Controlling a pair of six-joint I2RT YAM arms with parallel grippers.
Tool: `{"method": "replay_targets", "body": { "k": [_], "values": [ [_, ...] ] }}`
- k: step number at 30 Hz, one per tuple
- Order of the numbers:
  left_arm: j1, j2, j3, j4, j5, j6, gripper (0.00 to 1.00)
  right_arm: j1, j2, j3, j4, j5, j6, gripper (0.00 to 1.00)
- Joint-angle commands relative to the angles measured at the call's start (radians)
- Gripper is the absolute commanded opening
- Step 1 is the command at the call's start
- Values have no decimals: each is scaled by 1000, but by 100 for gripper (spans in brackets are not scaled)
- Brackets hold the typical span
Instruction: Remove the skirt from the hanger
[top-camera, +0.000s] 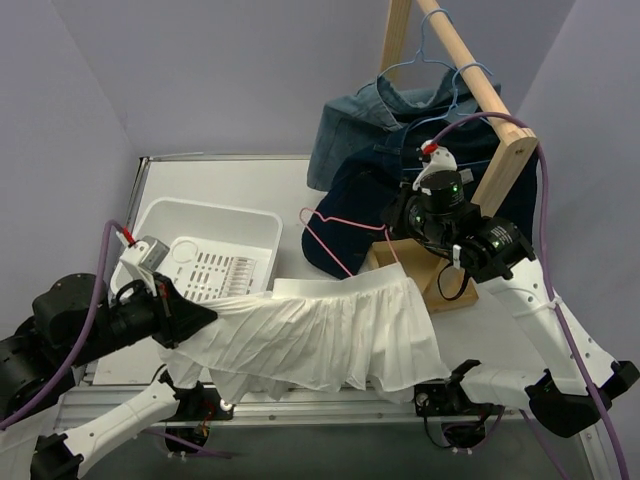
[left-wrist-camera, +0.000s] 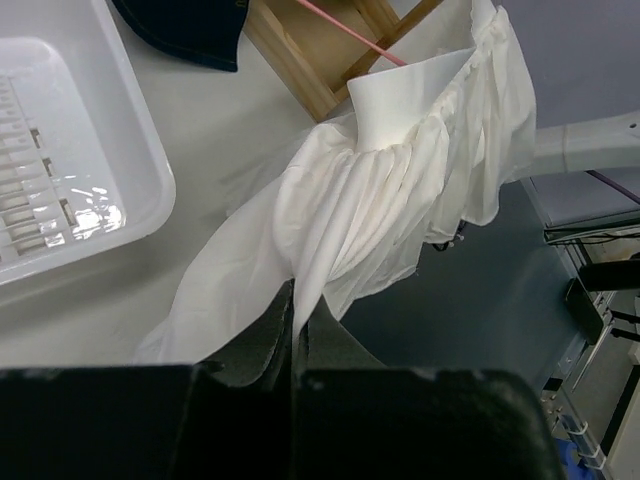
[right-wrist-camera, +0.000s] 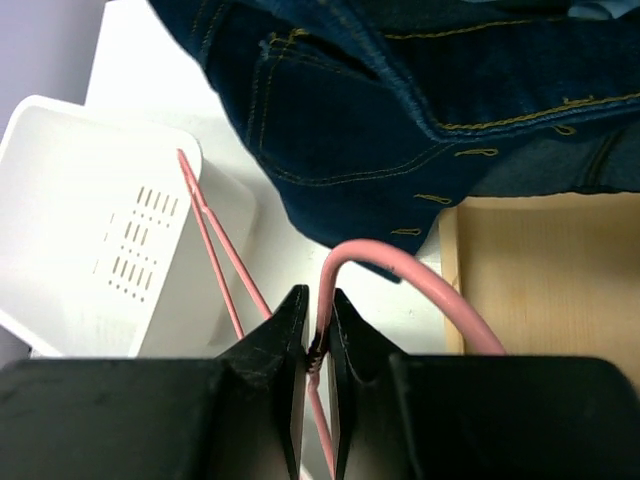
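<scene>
The white pleated skirt is stretched across the table's near edge, with its gathered waistband along the far side. My left gripper is shut on the skirt's hem; the thin fabric is pinched between the jaws. The pink wire hanger lies above the skirt, mostly bare, and two wires run down to the waistband. My right gripper is shut on the hanger's twisted neck, just under the hook.
A white plastic bin sits at the left on the table. A wooden rack with a block base stands at the right. It carries dark-blue denim and a lighter denim garment on light-blue hangers.
</scene>
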Motion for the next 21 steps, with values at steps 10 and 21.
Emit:
{"method": "replay_targets", "body": {
  "k": [10,21],
  "values": [
    [2,145,-137,421,279,-34,2,-4,-86,-13,240,-387,-107,0],
    [0,103,-286,541,359,-140,2,32,-73,59,360,-367,-77,0]
  ]
}}
